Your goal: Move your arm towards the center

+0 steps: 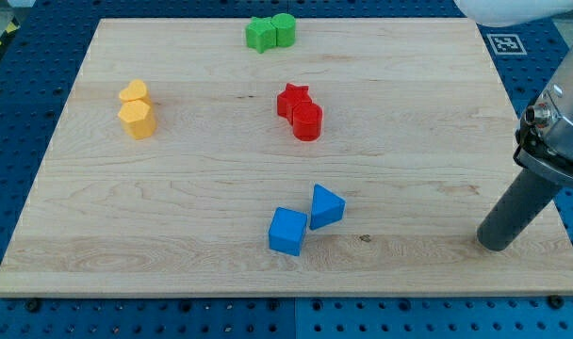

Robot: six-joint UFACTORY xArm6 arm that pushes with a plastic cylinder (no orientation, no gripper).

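Camera view: a pale wooden worktop seen from above. My tip rests near the view's bottom right corner, well apart from every block. There is no claw here, only a dark rod, so nothing opens or closes. The board's centre lies up and toward the view's left of my tip. Nearest that centre stand a red star block touching a red cylinder block. Between tip and centre, lower down, sit a blue cube block and a blue triangular block.
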